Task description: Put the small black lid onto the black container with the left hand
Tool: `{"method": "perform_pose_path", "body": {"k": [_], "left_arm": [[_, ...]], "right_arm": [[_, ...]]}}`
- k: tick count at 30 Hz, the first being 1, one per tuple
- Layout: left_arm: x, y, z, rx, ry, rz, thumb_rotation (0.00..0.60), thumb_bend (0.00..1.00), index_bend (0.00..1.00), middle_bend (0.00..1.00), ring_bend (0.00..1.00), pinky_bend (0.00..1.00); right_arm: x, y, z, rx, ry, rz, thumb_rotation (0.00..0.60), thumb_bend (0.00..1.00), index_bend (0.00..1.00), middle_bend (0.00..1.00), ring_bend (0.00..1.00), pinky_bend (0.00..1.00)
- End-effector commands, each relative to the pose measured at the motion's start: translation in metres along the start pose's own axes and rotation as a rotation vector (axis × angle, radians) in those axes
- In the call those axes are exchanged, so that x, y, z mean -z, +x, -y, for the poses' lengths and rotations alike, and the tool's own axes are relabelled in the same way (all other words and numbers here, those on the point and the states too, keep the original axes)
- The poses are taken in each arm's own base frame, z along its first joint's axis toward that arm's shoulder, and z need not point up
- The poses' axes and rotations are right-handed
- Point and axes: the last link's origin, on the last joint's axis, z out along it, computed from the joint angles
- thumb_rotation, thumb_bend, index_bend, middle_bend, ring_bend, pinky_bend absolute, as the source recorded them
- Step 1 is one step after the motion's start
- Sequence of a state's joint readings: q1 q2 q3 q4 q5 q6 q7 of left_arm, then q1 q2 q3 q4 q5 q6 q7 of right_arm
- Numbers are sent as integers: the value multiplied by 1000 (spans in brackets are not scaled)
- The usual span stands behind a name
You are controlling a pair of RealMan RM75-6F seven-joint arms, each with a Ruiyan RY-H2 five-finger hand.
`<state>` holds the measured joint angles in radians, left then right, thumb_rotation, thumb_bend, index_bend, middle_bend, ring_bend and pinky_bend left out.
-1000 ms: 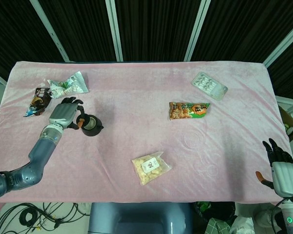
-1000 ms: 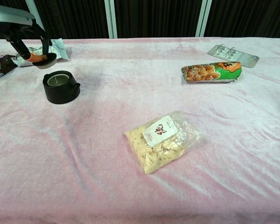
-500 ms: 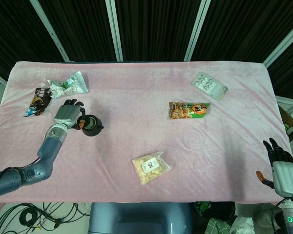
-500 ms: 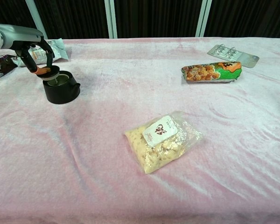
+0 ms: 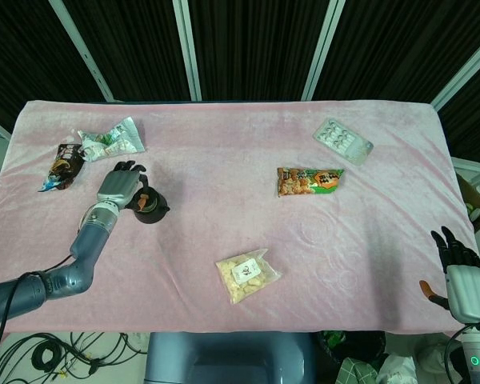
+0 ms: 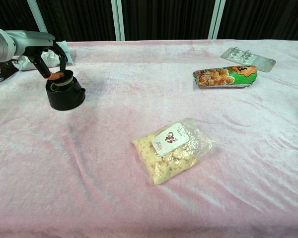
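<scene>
The black container [image 5: 151,210] [image 6: 65,95] stands on the pink cloth at the left. My left hand [image 5: 120,185] [image 6: 45,51] is right over its mouth and pinches the small black lid [image 6: 62,80] between thumb and finger. The lid sits at the container's rim; I cannot tell whether it is seated. In the head view the lid [image 5: 144,198] is mostly hidden by the fingers. My right hand [image 5: 460,272] hangs off the table's right edge, fingers spread, holding nothing.
A brown snack packet [image 5: 64,164] and a white-green packet [image 5: 110,138] lie behind the left hand. A clear bag of snacks [image 6: 174,147] lies mid-table. An orange-green packet [image 6: 224,76] and a blister pack [image 6: 247,57] sit at the far right.
My left hand has carried the lid to the right and down, from beside the container to directly over its mouth. The right hand has not moved.
</scene>
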<state>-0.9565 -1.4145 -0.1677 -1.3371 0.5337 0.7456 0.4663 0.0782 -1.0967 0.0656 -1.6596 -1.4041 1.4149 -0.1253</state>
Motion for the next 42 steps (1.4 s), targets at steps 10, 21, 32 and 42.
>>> {"method": "perform_pose_path", "body": {"k": [10,21,32,42], "left_arm": [[-3,-10,-1,5,4,29,600,485,604,163,0,0],[-2,-8,1,3,13,31,600,485,609,164,0,0],[3,-5,5,1,27,45,600,485,616,164,0,0],[-2,-11,1,-7,22,30,600,483,596,165,0,0]], "right_arm": [[0,0,0,0,2,2,600,153,0,25,137,190],[0,-1,1,1,5,3,600,153,0,25,137,190],[0,-1,2,-1,5,5,600,154,0,25,137,190],[0,-1,1,-2,2,5,600,154,0,25,137,190]]}}
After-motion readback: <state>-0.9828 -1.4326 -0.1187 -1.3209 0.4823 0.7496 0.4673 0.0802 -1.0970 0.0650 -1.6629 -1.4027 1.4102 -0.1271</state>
